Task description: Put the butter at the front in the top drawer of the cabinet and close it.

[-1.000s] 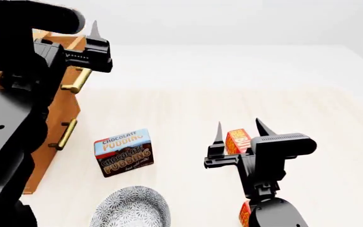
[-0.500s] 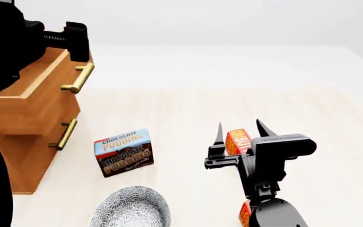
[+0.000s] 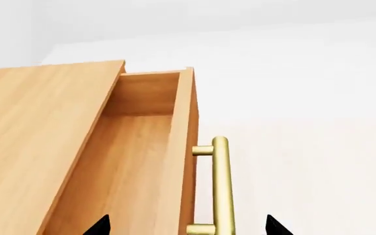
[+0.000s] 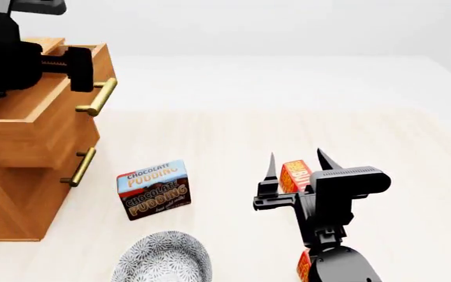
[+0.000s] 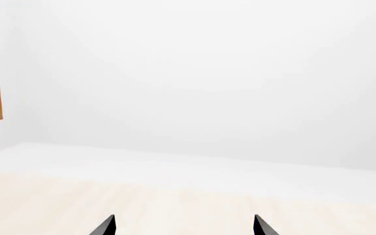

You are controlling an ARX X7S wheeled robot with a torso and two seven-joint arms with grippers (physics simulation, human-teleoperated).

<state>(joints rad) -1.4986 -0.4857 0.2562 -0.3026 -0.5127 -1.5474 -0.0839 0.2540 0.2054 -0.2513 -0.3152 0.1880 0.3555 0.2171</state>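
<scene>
The cabinet (image 4: 22,194) stands at the far left of the pale table (image 4: 288,123); its top drawer (image 4: 41,111) is pulled out, interior bare wood in the left wrist view (image 3: 129,166); brass handle (image 4: 98,97) on the drawer front, a like handle (image 4: 80,167) on the lower drawer below. Left gripper (image 3: 184,226) hangs over the drawer's front edge, fingertips spread wide to either side of the handle, holding nothing. Right gripper (image 4: 295,167) sits mid-table, pointing away from the robot, fingers apart and empty. Patterned bowl (image 4: 162,258) at the near edge; chocolate pudding box (image 4: 153,189) just beyond it, right of the cabinet. One butter (image 4: 295,175) carton stands between and just beyond the right fingertips, contact unclear; a second butter carton (image 4: 305,265) shows partly behind the right arm, nearer the robot.
</scene>
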